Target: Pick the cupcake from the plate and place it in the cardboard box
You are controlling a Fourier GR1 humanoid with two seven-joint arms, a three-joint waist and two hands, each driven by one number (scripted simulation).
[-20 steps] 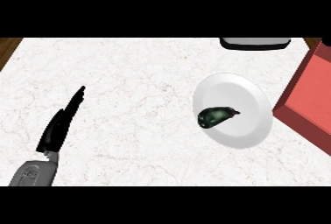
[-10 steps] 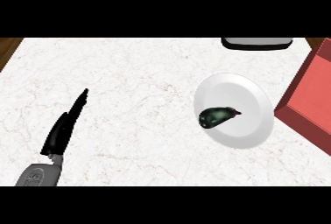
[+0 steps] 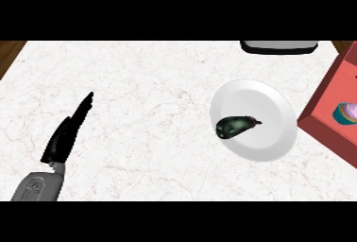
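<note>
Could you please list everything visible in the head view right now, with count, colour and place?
White round plate: one, white, right of centre on the counter.
Dark green object: one, dark green to black, lying on the plate's left part.
Red box: one, red, at the right edge, partly cut off.
Pink-topped cupcake in a teal wrapper: one, inside the red box at the right edge.
Dark grey-rimmed item: one, at the top edge, mostly cut off.
White marble counter: one, white with faint veins.
Left hand: one, black, fingers straight, lower left, on a grey forearm.
Right hand: not in view.
</note>
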